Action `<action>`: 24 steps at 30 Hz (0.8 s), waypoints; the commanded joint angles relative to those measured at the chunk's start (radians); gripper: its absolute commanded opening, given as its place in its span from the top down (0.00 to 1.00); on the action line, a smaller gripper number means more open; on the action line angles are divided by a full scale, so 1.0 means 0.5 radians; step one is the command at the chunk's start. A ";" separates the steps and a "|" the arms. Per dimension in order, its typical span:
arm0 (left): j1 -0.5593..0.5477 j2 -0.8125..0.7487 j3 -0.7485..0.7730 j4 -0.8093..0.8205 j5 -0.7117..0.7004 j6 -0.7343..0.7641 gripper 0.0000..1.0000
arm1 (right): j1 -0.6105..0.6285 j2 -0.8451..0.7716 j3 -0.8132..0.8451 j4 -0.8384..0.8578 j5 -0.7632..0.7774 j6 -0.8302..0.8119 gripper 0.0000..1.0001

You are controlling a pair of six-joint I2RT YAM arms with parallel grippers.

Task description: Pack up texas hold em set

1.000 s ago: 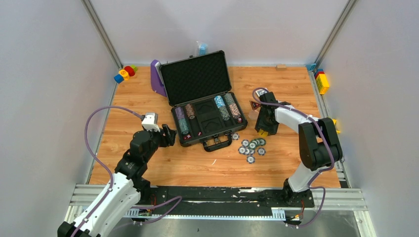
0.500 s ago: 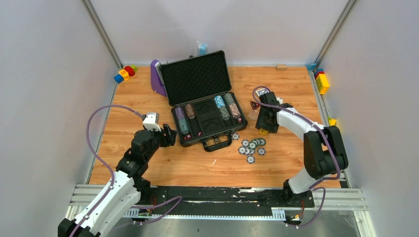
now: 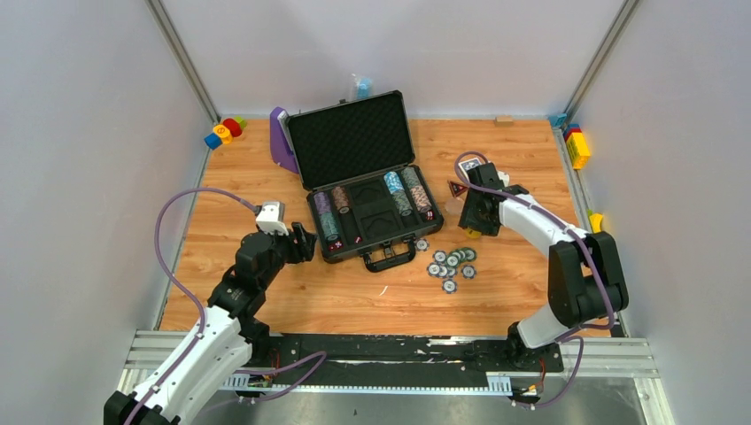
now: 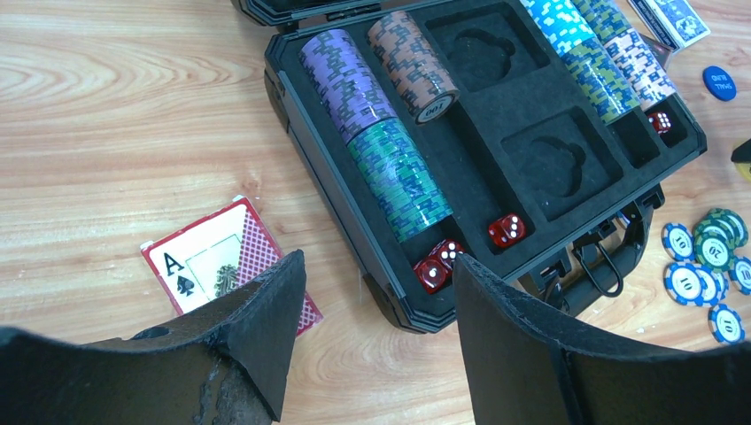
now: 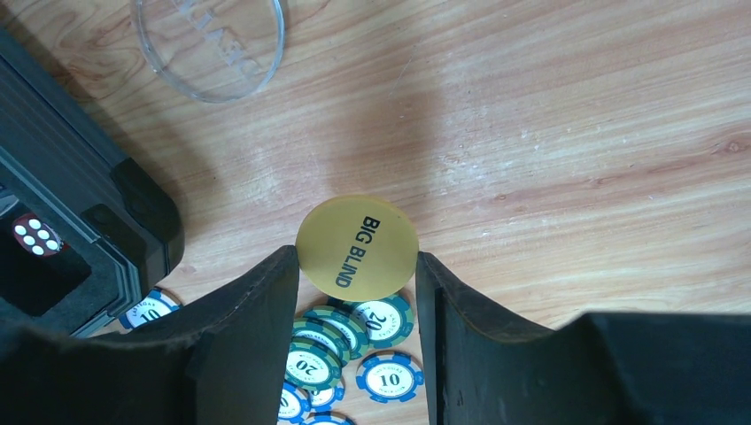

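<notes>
- We see the dark grey hard briefcase with black foam lining lying open in the middle of the wooden table. Its lid is raised towards the back wall and its handle faces the arms.
- Rows of striped poker chips lie on edge in its foam slots: purple and green on the left, brown beside them, and blue, green and pink on the right. Red dice sit in the near pockets.
- The left gripper hangs over the case's near-left corner, its fingers well apart with nothing between them.
- A red-backed ace of spades card lies flat on the wood just left of that corner, partly hidden by one finger.
- The right gripper is to the right of the case. Its fingers are clamped on the edges of the yellow round dealer button, marked BIG BLIND and held off the table.
- Below it, loose blue and green chips are scattered on the wood near the case's near-right corner.
- A clear round disc lies flat farther back. A blue card deck also lies right of the case.
- A purple stand sits behind the lid's left edge, and coloured toy blocks sit in the far-left corner.
</notes>
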 commanded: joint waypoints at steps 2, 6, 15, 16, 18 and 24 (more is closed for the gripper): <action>0.006 -0.003 -0.001 0.089 -0.021 -0.003 0.30 | 0.013 -0.070 0.028 0.031 0.006 -0.011 0.61; 0.005 -0.005 -0.001 0.088 -0.014 -0.003 0.30 | 0.097 -0.084 0.115 -0.029 0.047 -0.045 0.61; 0.006 -0.017 -0.002 0.074 -0.014 -0.003 0.30 | 0.512 0.040 0.523 -0.188 0.179 -0.059 0.62; 0.005 -0.019 -0.002 0.076 -0.013 -0.003 0.30 | 0.573 0.080 0.573 -0.188 0.179 -0.065 0.62; 0.005 -0.020 -0.001 0.077 -0.011 -0.003 0.30 | 0.666 0.177 0.687 -0.187 0.176 -0.088 0.62; 0.006 -0.022 -0.001 0.070 -0.010 -0.003 0.30 | 0.846 0.568 1.135 -0.164 0.084 -0.183 0.64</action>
